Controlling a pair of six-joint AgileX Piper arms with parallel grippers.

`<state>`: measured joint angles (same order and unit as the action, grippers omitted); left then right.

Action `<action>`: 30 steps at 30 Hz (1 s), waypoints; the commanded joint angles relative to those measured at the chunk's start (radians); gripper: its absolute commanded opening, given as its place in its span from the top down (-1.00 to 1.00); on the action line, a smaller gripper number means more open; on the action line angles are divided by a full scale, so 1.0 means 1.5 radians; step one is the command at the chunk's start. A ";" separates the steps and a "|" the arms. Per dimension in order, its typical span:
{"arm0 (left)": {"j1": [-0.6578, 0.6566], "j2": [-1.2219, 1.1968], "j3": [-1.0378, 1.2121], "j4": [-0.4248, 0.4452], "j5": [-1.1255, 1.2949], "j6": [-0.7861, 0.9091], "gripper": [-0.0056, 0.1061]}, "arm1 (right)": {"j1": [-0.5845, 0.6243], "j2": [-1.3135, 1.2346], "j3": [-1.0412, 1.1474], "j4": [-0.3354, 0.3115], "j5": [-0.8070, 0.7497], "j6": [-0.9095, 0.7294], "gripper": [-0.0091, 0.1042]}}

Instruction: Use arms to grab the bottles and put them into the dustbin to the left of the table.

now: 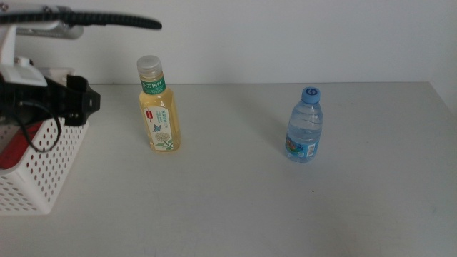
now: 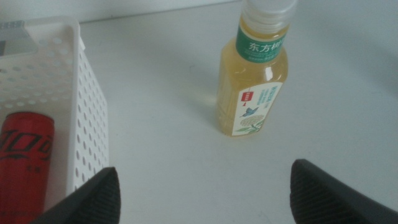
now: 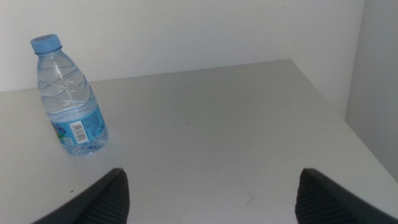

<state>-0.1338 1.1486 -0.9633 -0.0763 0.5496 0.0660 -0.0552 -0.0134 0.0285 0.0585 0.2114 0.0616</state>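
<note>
- Now the left gripper [image 2: 202, 190], jaws wide, hangs over the basket [image 1: 43, 168] edge beside the tea bottle [image 1: 158, 107].
- Red can [image 2: 25, 155] lies inside.
- Right gripper [image 3: 208, 193], jaws wide, faces the water bottle [image 3: 68, 99].

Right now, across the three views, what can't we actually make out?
- Red can in the dustbin: left wrist view crops it at the edge; in the middle view the bin wall hides most of it.
- Tea bottle: cap top cropped in the left wrist view; label text too small.
- Right gripper: absent from the middle view.
- Left gripper: only jaw tips show in the left wrist view; the middle view shows the arm's dark body and fingers.
- Water bottle: label print unreadable.
</note>
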 commanded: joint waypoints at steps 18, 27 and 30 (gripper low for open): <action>-0.025 -0.156 0.386 0.010 -0.514 -0.063 -0.78 | -0.003 -0.015 -0.006 -0.008 -0.050 -0.003 -0.82; -0.025 -0.132 0.386 0.045 -0.558 -0.063 -0.78 | -0.003 -0.015 -0.006 -0.008 -0.050 -0.003 -0.82; -0.026 -0.100 0.386 0.047 -0.585 -0.066 -0.78 | -0.003 -0.015 -0.006 -0.008 -0.050 -0.003 -0.82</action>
<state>-0.1661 0.9890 -0.3596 -0.0066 -0.2238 -0.0143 -0.0552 -0.0134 0.0285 0.0585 0.2114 0.0616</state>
